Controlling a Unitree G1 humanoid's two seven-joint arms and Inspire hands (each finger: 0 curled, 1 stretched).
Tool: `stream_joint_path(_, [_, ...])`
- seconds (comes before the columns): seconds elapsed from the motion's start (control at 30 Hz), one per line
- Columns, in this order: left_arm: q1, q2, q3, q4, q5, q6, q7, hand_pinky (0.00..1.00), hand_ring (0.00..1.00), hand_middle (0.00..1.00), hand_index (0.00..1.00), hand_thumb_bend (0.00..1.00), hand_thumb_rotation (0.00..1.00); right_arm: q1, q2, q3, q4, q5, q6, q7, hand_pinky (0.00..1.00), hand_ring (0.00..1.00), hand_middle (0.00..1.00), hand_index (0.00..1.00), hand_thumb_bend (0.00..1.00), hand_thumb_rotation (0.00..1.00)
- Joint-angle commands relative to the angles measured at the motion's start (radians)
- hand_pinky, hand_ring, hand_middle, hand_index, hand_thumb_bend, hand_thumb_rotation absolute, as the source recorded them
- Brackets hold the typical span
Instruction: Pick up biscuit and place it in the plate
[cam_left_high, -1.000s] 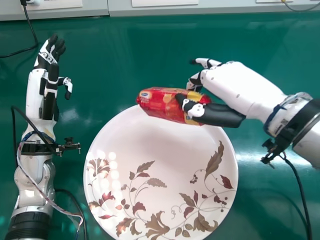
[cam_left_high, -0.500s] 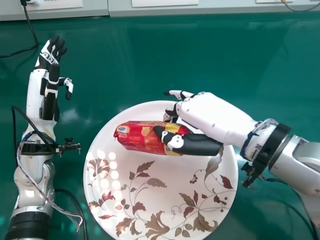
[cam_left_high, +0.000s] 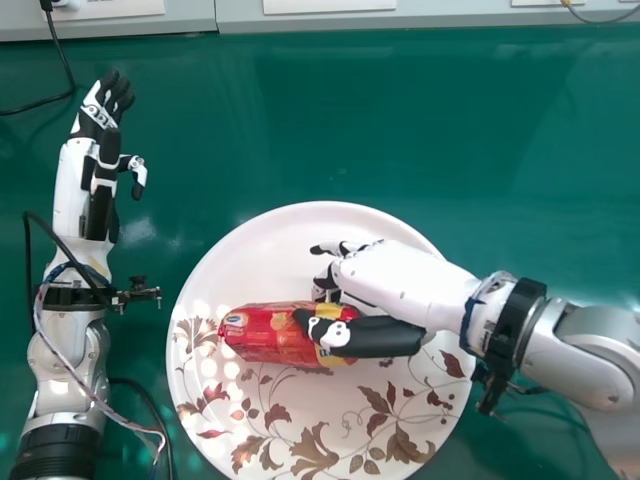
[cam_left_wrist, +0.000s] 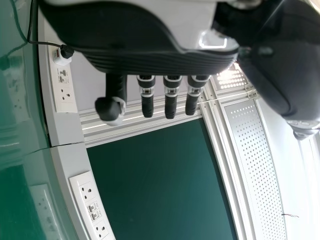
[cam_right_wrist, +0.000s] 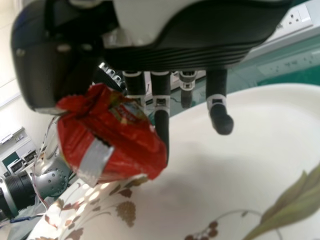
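My right hand (cam_left_high: 392, 284) grips the red biscuit packet (cam_right_wrist: 125, 140) between its thumb and fingers, with the packet's crinkled end and a silvery strip (cam_right_wrist: 96, 159) facing my wrist. One finger (cam_right_wrist: 218, 107) hangs apart from the wrapper, slightly bent at its tip. The packet is over the white plate (cam_right_wrist: 245, 120); I can't tell whether they touch. Brown leaves, a large olive-green leaf (cam_right_wrist: 295, 200) and dark red berries (cam_right_wrist: 212, 229) decorate the plate. Beyond its rim I see the green table (cam_right_wrist: 302, 71) and a white socket panel (cam_right_wrist: 295, 20). My left arm (cam_right_wrist: 52, 181), silver and black with loose wires, is farther off.
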Motion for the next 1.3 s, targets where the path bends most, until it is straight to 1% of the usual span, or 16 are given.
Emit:
stream_joint_path(0.0, [0.11, -0.035, -0.012, 0.066, 0.011, 0.007, 0.004, 0.0, 1.0, 1.0, 1.0, 1.0, 0.85, 0.017, 0.016, 0.005, -0.016, -0.003, -0.008, -0.017, 0.12, 0.4, 0.45, 0.5, 0.51, 0.0])
stream_joint_path(0.07, [0.11, -0.033, -0.011, 0.065, 0.017, 0.006, 0.007, 0.0, 1.0, 1.0, 1.0, 1.0, 0.86, 0.006, 0.007, -0.001, -0.02, 0.005, 0.008, 0.005, 0.13, 0.4, 0.45, 0.5, 0.51, 0.0])
stream_joint_path(0.1, [0.11, -0.033, -0.012, 0.064, 0.013, 0.008, 0.005, 0.0, 1.0, 1.0, 1.0, 1.0, 0.86, -0.006, -0.004, -0.002, -0.026, 0.011, 0.025, 0.031, 0.21, 0.4, 0.47, 0.53, 0.51, 0.0])
stream_joint_path(0.13, [0.11, -0.034, -0.012, 0.061, 0.007, 0.012, 0.001, 0.0, 1.0, 1.0, 1.0, 1.0, 0.85, -0.019, -0.018, -0.002, -0.03, 0.016, 0.036, 0.057, 0.28, 0.45, 0.54, 0.51, 0.51, 0.07])
stream_joint_path(0.2, [0.109, -0.031, -0.012, 0.065, 0.001, 0.008, -0.006, 0.0, 1.0, 1.0, 1.0, 1.0, 0.85, -0.035, -0.037, -0.006, -0.027, 0.027, 0.028, 0.082, 0.41, 0.59, 0.69, 0.73, 0.72, 0.36])
stream_joint_path(0.23, [0.108, -0.031, -0.011, 0.066, -0.001, 0.008, -0.007, 0.0, 1.0, 1.0, 1.0, 1.0, 0.85, -0.04, -0.041, -0.01, -0.018, 0.034, 0.008, 0.079, 0.47, 0.66, 0.77, 0.82, 0.82, 0.48])
stream_joint_path(0.3, [0.108, -0.03, -0.01, 0.068, 0.004, 0.005, -0.004, 0.0, 1.0, 1.0, 1.0, 1.0, 0.85, -0.048, -0.046, -0.016, -0.005, 0.042, -0.018, 0.072, 0.54, 0.75, 0.87, 0.92, 0.94, 0.58])
stream_joint_path(0.37, [0.107, -0.031, -0.011, 0.066, 0.004, 0.005, -0.004, 0.0, 1.0, 1.0, 1.0, 1.0, 0.85, -0.057, -0.05, -0.019, 0.005, 0.048, -0.029, 0.072, 0.63, 0.83, 0.96, 0.98, 0.99, 0.65])
stream_joint_path(0.5, [0.104, -0.028, -0.011, 0.074, 0.0, 0.003, -0.01, 0.0, 1.0, 1.0, 1.0, 1.0, 0.85, -0.074, -0.057, -0.022, 0.016, 0.034, -0.046, 0.073, 0.71, 0.95, 1.0, 1.0, 1.0, 0.7])
stream_joint_path(0.73, [0.109, -0.032, -0.011, 0.061, 0.002, 0.015, -0.002, 0.0, 1.0, 1.0, 1.0, 1.0, 0.85, -0.084, -0.052, -0.032, 0.025, 0.004, -0.067, 0.05, 0.78, 0.99, 1.0, 1.0, 1.0, 0.72])
stream_joint_path(0.83, [0.113, -0.03, -0.01, 0.06, -0.002, 0.014, -0.006, 0.0, 1.0, 1.0, 1.0, 1.0, 0.85, -0.067, -0.039, -0.049, 0.021, -0.023, -0.077, 0.009, 0.75, 0.99, 1.0, 1.0, 1.0, 0.74])
stream_joint_path(0.87, [0.117, -0.03, -0.009, 0.056, -0.003, 0.02, -0.005, 0.0, 1.0, 1.0, 1.0, 1.0, 0.85, -0.057, -0.029, -0.056, 0.015, -0.027, -0.067, -0.004, 0.73, 0.97, 1.0, 1.0, 1.0, 0.74])
stream_joint_path(0.93, [0.123, -0.027, -0.006, 0.053, 0.003, 0.022, 0.001, 0.0, 1.0, 1.0, 1.0, 1.0, 0.85, -0.039, -0.011, -0.075, 0.004, -0.042, -0.054, -0.038, 0.72, 0.96, 1.0, 1.0, 1.0, 0.74])
stream_joint_path(1.07, [0.134, -0.021, 0.001, 0.061, -0.018, 0.015, -0.016, 0.0, 1.0, 1.0, 1.0, 1.0, 0.85, 0.004, 0.037, -0.128, -0.001, -0.068, -0.06, -0.147, 0.65, 0.92, 1.0, 1.0, 1.0, 0.76])
stream_joint_path(1.2, [0.153, -0.012, 0.004, 0.038, -0.03, 0.034, -0.022, 0.0, 1.0, 1.0, 1.0, 1.0, 0.84, 0.036, 0.084, -0.195, -0.012, -0.087, -0.051, -0.247, 0.66, 0.92, 1.0, 1.0, 1.0, 0.76])
stream_joint_path(1.27, [0.159, -0.011, 0.004, 0.025, -0.038, 0.045, -0.027, 0.0, 1.0, 1.0, 1.0, 1.0, 0.84, 0.048, 0.097, -0.229, -0.027, -0.092, -0.034, -0.271, 0.7, 0.93, 1.0, 1.0, 1.0, 0.76])
